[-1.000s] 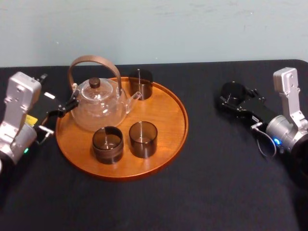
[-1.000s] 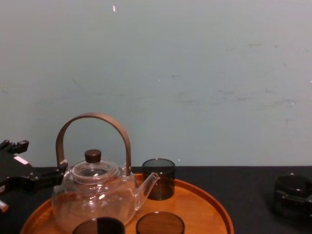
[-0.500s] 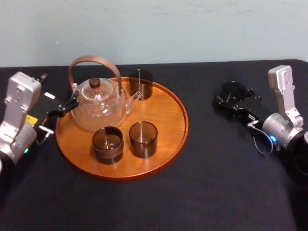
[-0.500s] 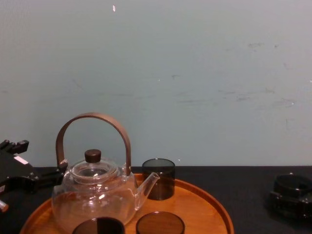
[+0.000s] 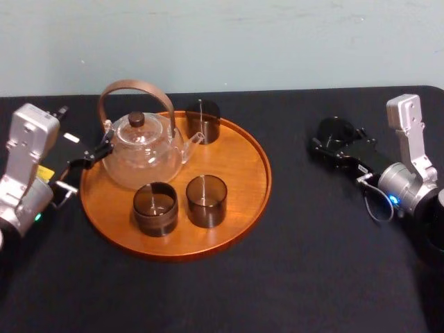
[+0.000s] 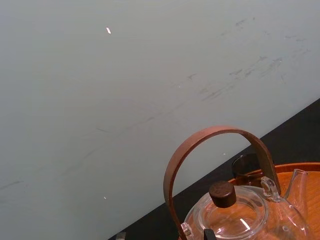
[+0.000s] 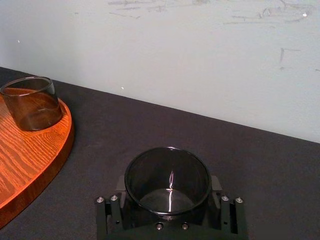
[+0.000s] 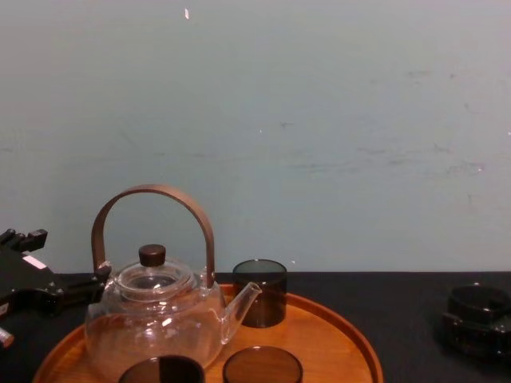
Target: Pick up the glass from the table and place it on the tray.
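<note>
Dark glass (image 7: 167, 180) not yet gripped, off tray (image 5: 266, 173).
Open around it: right end effector (image 7: 167, 212), tabletop's (image 5: 312, 263) right side; left end effector (image 5: 94, 154) parked by tray's left rim, grip unclear.

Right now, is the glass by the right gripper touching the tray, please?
Apart: the head view shows bare table between glass and tray.

Tray (image 5: 243, 173) glossy grained wood; table (image 5: 312, 277) matt black; teapot (image 5: 142, 159) clear glass.

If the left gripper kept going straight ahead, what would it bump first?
Most likely the glass teapot: the left gripper, at the left edge of the tray, points at its body, though depth is unclear.
</note>
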Motion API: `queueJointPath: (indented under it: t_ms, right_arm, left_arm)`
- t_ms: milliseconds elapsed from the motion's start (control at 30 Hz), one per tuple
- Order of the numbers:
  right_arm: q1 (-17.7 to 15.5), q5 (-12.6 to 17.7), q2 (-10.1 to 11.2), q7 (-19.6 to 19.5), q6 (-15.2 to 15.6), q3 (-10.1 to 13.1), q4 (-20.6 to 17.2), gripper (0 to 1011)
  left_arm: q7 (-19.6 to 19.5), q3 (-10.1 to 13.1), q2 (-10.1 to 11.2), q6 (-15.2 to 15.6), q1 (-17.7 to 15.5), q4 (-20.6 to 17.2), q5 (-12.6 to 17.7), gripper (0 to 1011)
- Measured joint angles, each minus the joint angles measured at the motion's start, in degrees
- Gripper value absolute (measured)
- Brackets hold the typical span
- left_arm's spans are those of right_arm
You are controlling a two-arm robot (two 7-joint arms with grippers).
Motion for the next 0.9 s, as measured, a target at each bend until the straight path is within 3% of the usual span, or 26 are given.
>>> queueJointPath:
  t_ms: [167,900]
  right_arm:
    - [0.0,0.0,0.0,0.0,0.0,0.0,0.0,905]
    - [-0.1,0.0,0.1,-0.1,0.0,0.1,-0.1,905]
  left_arm:
    - [0.0,0.0,0.0,0.0,0.0,0.0,0.0,1009]
    - [0.0,0.0,0.0,0.0,0.0,0.0,0.0,1010]
